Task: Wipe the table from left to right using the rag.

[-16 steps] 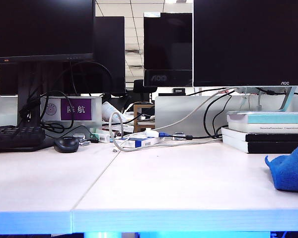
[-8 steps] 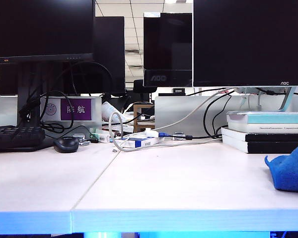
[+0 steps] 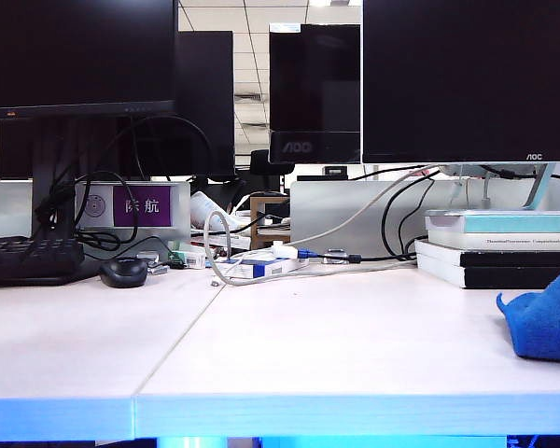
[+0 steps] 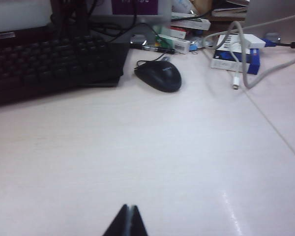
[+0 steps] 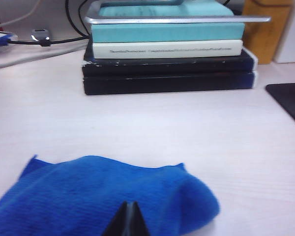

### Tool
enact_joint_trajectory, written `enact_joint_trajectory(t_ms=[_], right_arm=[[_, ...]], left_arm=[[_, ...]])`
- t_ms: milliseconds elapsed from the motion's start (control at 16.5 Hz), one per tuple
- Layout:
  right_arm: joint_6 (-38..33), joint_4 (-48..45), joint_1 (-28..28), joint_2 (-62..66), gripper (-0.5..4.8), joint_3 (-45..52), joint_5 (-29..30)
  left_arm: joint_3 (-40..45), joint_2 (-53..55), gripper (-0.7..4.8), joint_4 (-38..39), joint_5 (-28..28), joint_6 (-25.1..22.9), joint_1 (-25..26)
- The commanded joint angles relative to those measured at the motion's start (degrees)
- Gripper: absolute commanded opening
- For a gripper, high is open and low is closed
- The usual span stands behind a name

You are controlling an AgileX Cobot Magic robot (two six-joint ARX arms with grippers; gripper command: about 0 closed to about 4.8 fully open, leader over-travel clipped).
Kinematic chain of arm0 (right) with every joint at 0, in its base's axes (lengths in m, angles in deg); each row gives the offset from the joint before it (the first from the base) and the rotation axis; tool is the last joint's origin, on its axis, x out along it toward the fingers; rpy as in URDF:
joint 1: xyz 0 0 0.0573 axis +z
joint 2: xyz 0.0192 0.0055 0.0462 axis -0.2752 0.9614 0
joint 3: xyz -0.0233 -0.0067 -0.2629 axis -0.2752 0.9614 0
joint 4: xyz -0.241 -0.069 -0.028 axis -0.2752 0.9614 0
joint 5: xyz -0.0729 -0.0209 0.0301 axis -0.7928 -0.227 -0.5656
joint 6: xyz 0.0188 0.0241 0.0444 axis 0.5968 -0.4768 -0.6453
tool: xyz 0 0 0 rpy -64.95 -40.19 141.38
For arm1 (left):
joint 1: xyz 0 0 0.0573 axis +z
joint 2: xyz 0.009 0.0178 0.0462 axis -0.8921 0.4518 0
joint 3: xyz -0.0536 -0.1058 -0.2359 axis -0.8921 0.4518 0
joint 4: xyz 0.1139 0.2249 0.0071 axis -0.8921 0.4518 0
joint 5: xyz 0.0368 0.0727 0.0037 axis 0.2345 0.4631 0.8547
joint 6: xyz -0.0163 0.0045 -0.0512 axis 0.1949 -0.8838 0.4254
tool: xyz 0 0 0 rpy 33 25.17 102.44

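The left pincer [image 4: 128, 221] hangs low over a bare part of the pale tabletop [image 4: 152, 157].

Its two dark tips are pressed together with no gap, and nothing is between them. Far from the pincer, at the back of the tabletop, lies a black keyboard [image 4: 49, 61]. Just beside the keyboard sits a small black mouse [image 4: 159, 75] with its thin wire running back. Near the mouse, further along, is a white and blue box [image 4: 237, 51] with a grey cable [image 4: 248, 78] looped around it. Small bits and boxes lie behind the mouse, too blurry to name. A thin seam [image 4: 275, 129] runs across the tabletop on the side of the box.
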Motion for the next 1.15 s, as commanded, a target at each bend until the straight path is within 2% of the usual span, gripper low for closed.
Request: enact_joint_trajectory(t_ms=[61,243,667,1152], right_arm=[[1.2,-0.2,-1.0,0.0,-0.01,0.3,0.5],[1.2,-0.2,-1.0,0.0,-0.01,0.4,4.5],[1.2,-1.9,-3.6,0.0,-0.01,1.0,3.9],[1.2,-1.9,-3.7,0.0,-0.01,1.0,4.0]], left_arm=[[0.3,-0.1,-0.03,0.2,0.0,0.0,0.0],[0.3,-0.1,-0.03,0.2,0.0,0.0,0.0],[0.3,-0.1,-0.03,0.2,0.0,0.0,0.0],[0.3,-0.1,-0.03,0.2,0.0,0.0,0.0]])
